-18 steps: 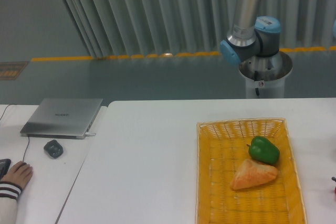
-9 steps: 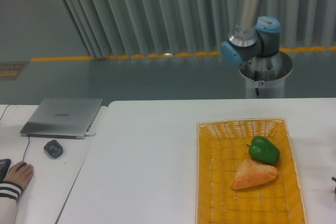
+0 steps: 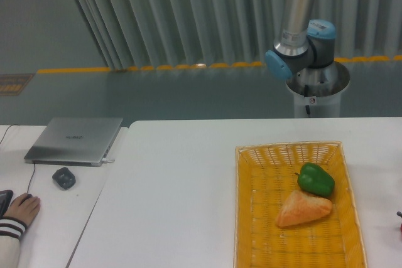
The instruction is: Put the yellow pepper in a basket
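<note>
On the white table (image 3: 188, 180), the basket (image 3: 251, 230) holds a green pepper (image 3: 316, 179) beside a tan triangular bread piece (image 3: 303, 209), the two touching. Yellow pepper: not in view. Arm (image 3: 298, 23) stands behind the table; gripper is out of frame, its state unobservable.

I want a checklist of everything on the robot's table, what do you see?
Surface: white table, mostly bare.
Job's things: basket on the table's right side; yellow pepper nothing seen.
Clutter: green pepper and bread-like piece in the basket, touching; laptop, closed, and mouse on the side desk.
Hand: robot's hand not in view; only the arm shows.
Cables: thin cable near the laptop.
Surroundings: person's hand at the left edge; grey curtain behind.
</note>
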Available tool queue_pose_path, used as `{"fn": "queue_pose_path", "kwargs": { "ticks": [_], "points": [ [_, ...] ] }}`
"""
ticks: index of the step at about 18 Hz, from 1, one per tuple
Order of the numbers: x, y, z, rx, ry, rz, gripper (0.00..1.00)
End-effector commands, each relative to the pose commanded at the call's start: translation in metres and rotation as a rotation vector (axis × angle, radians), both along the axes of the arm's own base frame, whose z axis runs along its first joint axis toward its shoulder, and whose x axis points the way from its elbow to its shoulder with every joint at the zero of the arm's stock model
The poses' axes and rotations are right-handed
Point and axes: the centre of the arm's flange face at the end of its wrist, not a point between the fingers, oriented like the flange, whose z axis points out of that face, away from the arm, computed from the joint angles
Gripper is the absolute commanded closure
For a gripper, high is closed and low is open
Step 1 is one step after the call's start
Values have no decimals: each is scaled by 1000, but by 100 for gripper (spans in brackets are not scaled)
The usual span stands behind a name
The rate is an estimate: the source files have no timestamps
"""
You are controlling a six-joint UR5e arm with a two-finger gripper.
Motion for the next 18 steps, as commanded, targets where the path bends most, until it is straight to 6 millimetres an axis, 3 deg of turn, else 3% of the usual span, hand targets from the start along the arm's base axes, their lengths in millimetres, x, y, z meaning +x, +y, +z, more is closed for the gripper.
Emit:
{"fn": "queue_pose_path", "kwargs": {
  "ticks": [7, 11, 18],
  "points": [
    [-19, -38, -3, 21, -15, 361, 0],
    [-24, -39, -9, 40, -34, 665, 0],
    [-50, -41, -30, 122, -29, 971, 0]
  ]
}}
